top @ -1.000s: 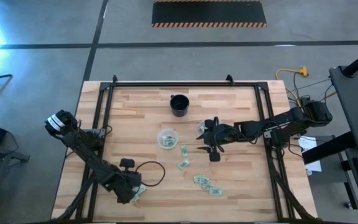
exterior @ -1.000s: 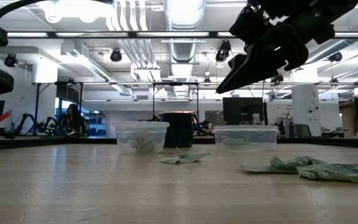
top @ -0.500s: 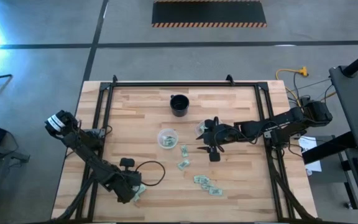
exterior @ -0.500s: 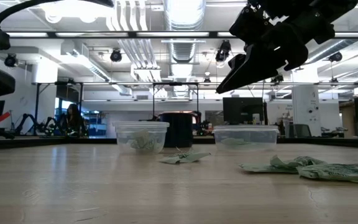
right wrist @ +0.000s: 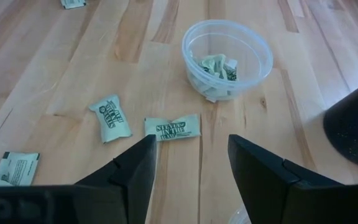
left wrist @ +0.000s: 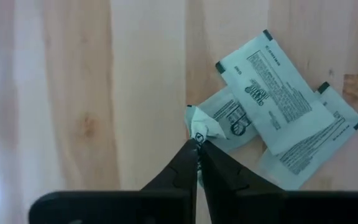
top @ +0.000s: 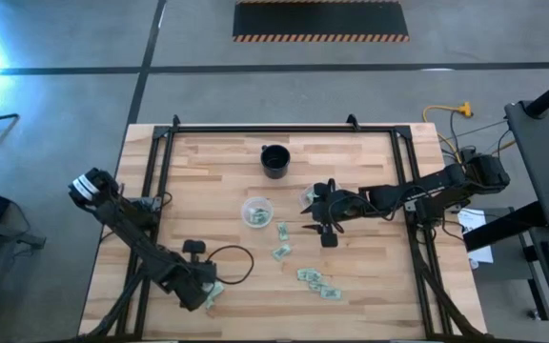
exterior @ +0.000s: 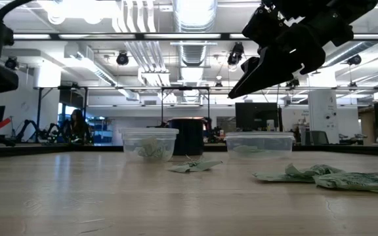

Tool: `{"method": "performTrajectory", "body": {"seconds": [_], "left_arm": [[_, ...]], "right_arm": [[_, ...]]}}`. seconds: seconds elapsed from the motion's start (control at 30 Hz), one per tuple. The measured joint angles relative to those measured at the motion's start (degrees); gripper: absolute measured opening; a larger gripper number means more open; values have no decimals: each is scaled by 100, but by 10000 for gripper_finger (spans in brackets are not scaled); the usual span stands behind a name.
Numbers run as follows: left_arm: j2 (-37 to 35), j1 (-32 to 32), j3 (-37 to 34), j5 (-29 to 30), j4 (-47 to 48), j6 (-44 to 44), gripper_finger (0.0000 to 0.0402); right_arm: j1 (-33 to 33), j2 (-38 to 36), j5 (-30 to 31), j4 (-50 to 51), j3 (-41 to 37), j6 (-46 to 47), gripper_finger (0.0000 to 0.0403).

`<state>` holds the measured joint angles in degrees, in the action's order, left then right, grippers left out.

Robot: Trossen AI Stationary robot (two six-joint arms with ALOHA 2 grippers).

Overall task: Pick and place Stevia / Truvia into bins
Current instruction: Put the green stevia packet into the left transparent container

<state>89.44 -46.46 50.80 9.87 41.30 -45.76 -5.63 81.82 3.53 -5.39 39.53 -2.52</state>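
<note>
Green and white Stevia packets lie in three places: a cluster of three (left wrist: 272, 93) under my left gripper near the table's near left corner, two (top: 281, 240) in the middle, and a pile (top: 317, 282) further toward the near edge. My left gripper (left wrist: 197, 149) is shut on one packet of the cluster. Two clear cups (top: 255, 211) (top: 310, 198) stand mid-table, and the left one (right wrist: 227, 59) holds several packets. My right gripper (right wrist: 191, 168) hangs open above the table beside the right cup, touching nothing. My left gripper pinches the crumpled corner (left wrist: 199, 124) of one packet between its two fingertips, coming from above and pointing down. That corner is bunched up at the tips. The rest of the packet (left wrist: 232, 118) lies flat on the wood, partly under a second packet.
A black round cup (top: 274, 160) stands toward the far edge, behind the clear cups. Loose packets (right wrist: 110, 116) (right wrist: 173, 127) lie on the wood in front of my right gripper. Black rails (top: 160, 171) run along the table's left, right and far sides.
My left arm has risen a little, as its dark body shows higher in the low view. My right arm and the packets in the middle have kept still.
</note>
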Motion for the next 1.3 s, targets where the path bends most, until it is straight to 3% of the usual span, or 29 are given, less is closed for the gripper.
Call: {"method": "performTrajectory", "body": {"seconds": [0.17,0.37,0.57,0.67,0.93,1.3], "left_arm": [[-173,0,264,337,580,11,0],[-526,206,480,1501,875,457,0],[-747,891,434,2578,782,1420,0],[-767,1370,401,2819,413,2147,0],[-767,2648,336,2783,-1097,4146,0],[-278,3797,331,1563,-1996,5313,0]], "right_arm": [[0,0,0,0,0,-1,192],[0,0,0,0,0,-2,192],[0,0,-2,2,2,-2,192],[0,1,-2,4,0,-2,192],[0,1,-4,4,-1,66,192],[-76,2,-42,46,-47,278,192]]}}
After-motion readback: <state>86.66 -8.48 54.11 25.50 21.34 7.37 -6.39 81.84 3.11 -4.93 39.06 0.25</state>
